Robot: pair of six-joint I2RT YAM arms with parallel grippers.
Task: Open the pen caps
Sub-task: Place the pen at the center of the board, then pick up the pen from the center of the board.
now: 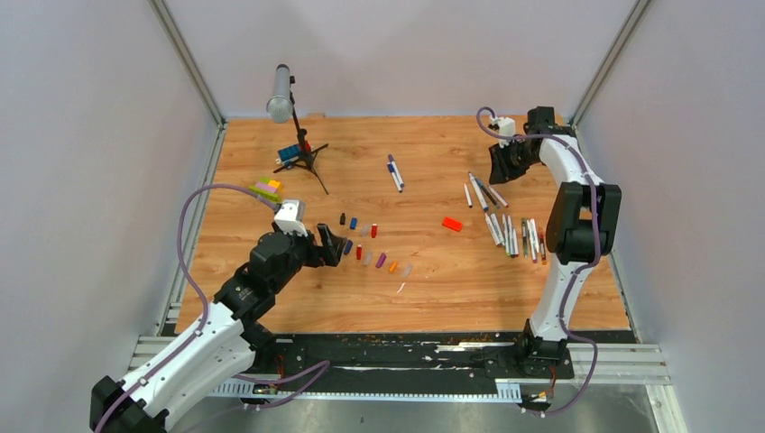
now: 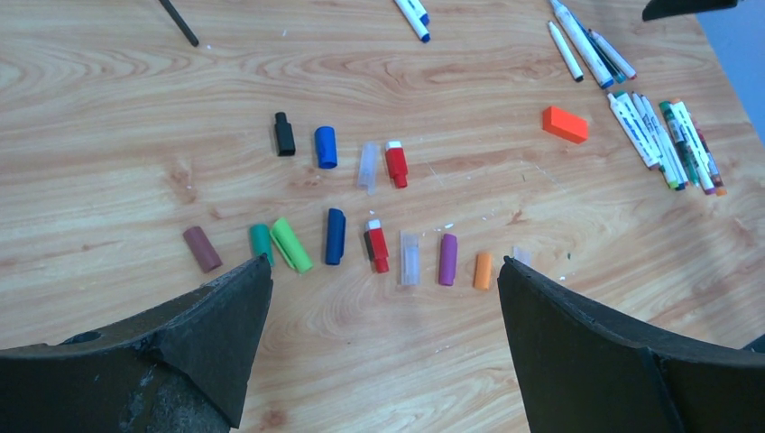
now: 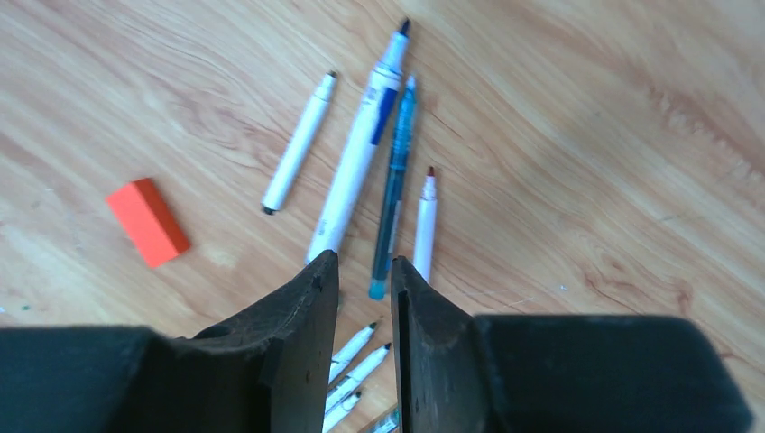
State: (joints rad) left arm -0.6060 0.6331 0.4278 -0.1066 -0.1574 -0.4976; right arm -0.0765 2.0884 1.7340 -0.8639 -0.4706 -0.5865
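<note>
Several pen caps (image 2: 335, 236) lie in two rows on the wooden table: black, blue, clear and red behind; brown, teal, green, blue, red, clear, purple (image 2: 447, 259) and orange in front. They also show in the top view (image 1: 370, 248). My left gripper (image 2: 385, 262) hovers just near of the front row, wide open and empty (image 1: 336, 245). Uncapped pens (image 1: 510, 234) lie at the right. My right gripper (image 3: 364, 263) hangs over four pens (image 3: 361, 153) at the far right (image 1: 499, 169), its jaws a narrow gap apart with nothing between them.
An orange-red block (image 1: 452, 224) lies between the caps and the pens (image 3: 148, 221). Two pens with blue ends (image 1: 395, 173) lie mid-table. A grey microphone on a black tripod (image 1: 281, 93) and stacked toy bricks (image 1: 267, 188) stand at the back left. Walls close in on both sides.
</note>
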